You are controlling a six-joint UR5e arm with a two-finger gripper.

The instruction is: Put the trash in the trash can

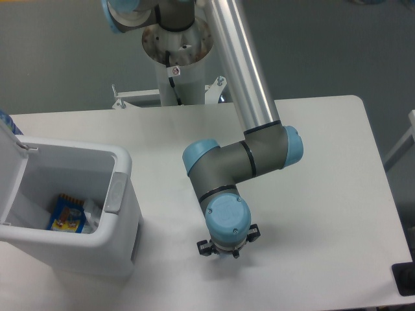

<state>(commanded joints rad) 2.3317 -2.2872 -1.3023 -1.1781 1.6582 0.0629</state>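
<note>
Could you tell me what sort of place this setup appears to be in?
Probably a robotics lab or test cell: an industrial arm on a pedestal reaches over a plain white table, which bears a white trash can, above a bare grey floor.

White rectangular bin (123,220) with rounded corners, open, grey latch tab (116,192) on its rim, lid (8,139) raised at left, standing at the counter's left edge, small crumpled white wrapper (92,213) inside on its floor, bottle hidden from view
</note>
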